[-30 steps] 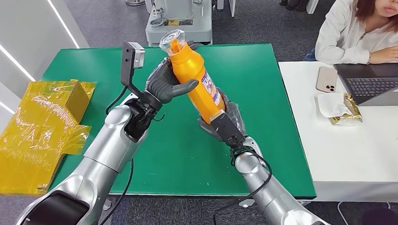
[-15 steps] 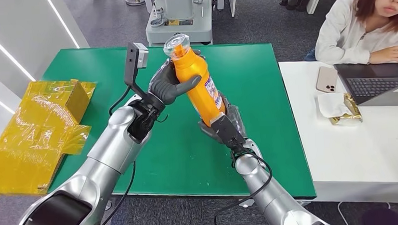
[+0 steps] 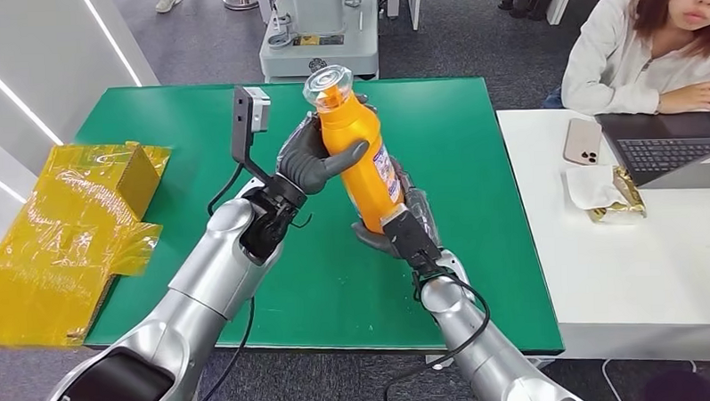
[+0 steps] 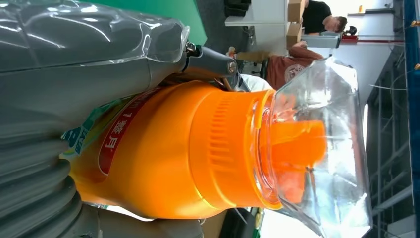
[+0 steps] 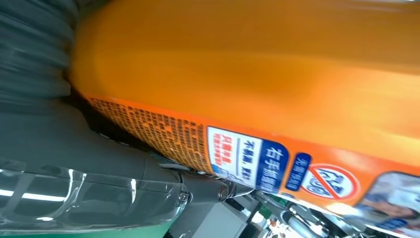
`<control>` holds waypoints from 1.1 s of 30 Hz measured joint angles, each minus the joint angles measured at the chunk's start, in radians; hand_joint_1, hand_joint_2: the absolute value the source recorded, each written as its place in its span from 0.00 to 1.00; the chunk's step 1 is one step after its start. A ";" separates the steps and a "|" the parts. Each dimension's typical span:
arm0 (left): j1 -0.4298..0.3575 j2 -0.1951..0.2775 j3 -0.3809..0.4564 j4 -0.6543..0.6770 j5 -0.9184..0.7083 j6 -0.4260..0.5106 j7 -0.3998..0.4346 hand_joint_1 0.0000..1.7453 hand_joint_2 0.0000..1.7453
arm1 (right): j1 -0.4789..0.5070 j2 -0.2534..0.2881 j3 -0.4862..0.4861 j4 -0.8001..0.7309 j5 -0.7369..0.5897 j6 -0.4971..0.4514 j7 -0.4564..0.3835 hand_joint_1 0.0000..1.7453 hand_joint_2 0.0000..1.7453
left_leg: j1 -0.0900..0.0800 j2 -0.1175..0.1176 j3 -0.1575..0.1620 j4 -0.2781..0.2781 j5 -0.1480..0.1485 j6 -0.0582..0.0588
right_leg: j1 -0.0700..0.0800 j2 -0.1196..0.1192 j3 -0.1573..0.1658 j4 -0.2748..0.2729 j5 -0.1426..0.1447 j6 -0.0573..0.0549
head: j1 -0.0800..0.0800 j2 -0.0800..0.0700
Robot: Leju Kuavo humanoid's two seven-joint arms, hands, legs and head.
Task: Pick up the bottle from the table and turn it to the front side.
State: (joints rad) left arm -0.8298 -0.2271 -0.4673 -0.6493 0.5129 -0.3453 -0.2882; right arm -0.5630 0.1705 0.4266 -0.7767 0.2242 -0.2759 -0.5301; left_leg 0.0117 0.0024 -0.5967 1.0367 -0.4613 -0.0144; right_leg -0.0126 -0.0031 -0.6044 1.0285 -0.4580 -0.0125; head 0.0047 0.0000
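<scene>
An orange bottle point(image 3: 359, 151) with a clear cap point(image 3: 328, 81) is held up above the green table point(image 3: 456, 126), nearly upright and leaning slightly left. My left hand point(image 3: 310, 157) grips its upper body, thumb across the front. My right hand point(image 3: 397, 226) holds its base from below. The left wrist view shows the bottle's neck point(image 4: 218, 148) and the clear cap point(image 4: 322, 148) past my left hand point(image 4: 74, 74). A printed label point(image 5: 247, 158) on the bottle's side appears in the right wrist view, against my right hand point(image 5: 89, 168).
Crinkled yellow packaging point(image 3: 76, 228) lies at the table's left edge. A white desk point(image 3: 639, 271) on the right carries a phone point(image 3: 583, 141), a laptop point(image 3: 671, 154) and a wrapped packet point(image 3: 608, 194); a person point(image 3: 649, 39) sits behind it. Grey equipment point(image 3: 323, 28) stands beyond the table.
Both hands have carried the bottle a little to the right and stood it more upright. Its cap now sits further right.
</scene>
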 joint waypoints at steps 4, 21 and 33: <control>0.003 -0.002 0.000 0.000 -0.004 0.000 -0.004 1.00 1.00 | 0.008 0.000 -0.007 -0.017 -0.010 0.006 -0.009 0.00 1.00 | 0.000 0.000 0.000 0.000 0.000 0.000 | 0.000 0.000 0.000 0.000 0.000 0.000 | 0.000 0.000; 0.027 0.027 0.000 0.000 -0.087 0.040 -0.077 1.00 1.00 | 0.190 -0.050 -0.006 -0.429 -0.087 0.046 -0.033 0.00 1.00 | 0.000 0.000 0.000 0.000 0.000 0.000 | 0.000 0.000 0.000 0.000 0.000 0.000 | 0.000 0.000; 0.028 0.052 0.001 0.000 -0.123 0.071 -0.104 1.00 1.00 | 0.260 -0.064 0.014 -0.562 -0.082 0.036 -0.032 0.00 1.00 | 0.000 0.000 0.000 0.000 0.000 0.000 | 0.000 0.000 0.000 0.000 0.000 0.000 | 0.000 0.000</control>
State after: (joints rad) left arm -0.8023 -0.1747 -0.4662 -0.6493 0.3899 -0.2748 -0.3924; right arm -0.3027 0.1061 0.4410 -1.3383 0.1418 -0.2397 -0.5624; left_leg 0.0117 0.0023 -0.5970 1.0364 -0.4614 -0.0144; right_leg -0.0126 -0.0033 -0.6043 1.0285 -0.4581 -0.0125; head 0.0048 0.0000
